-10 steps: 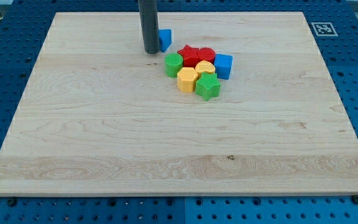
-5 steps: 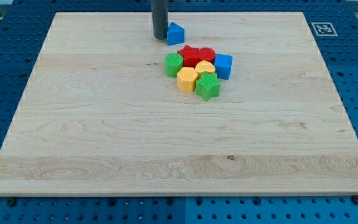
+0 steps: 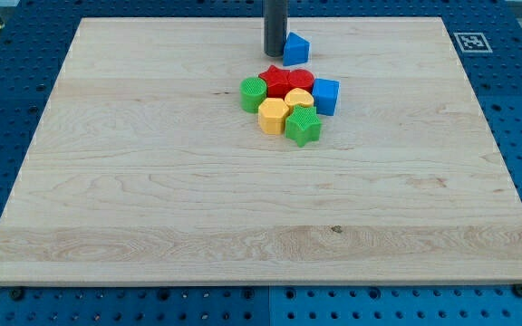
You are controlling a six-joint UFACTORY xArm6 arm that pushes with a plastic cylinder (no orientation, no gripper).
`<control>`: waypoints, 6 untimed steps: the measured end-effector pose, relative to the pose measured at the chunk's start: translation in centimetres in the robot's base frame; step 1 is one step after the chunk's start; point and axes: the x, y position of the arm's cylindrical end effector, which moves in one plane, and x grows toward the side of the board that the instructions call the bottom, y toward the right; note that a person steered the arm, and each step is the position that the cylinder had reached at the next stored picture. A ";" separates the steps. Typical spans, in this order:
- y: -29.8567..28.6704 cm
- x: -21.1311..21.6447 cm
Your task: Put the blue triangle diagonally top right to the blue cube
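The blue triangle (image 3: 295, 48) lies near the view's top, above the cluster of blocks. My tip (image 3: 275, 52) touches its left side. The blue cube (image 3: 325, 96) sits at the right edge of the cluster, below and a little right of the triangle.
The cluster holds a red star (image 3: 275, 79), a red block (image 3: 301, 81), a green cylinder (image 3: 254, 94), a yellow hexagon (image 3: 273, 116), a yellow block (image 3: 299, 99) and a green star (image 3: 304, 127). The wooden board (image 3: 134, 181) has a marker tag (image 3: 469, 42) at its top right corner.
My tip has slid to the right and up along the board, pushing the blue triangle rightward from above the green cylinder to above the red blocks.
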 end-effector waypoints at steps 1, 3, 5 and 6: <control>3.2 -0.1; 4.0 -0.6; 5.0 -0.8; 7.4 -0.5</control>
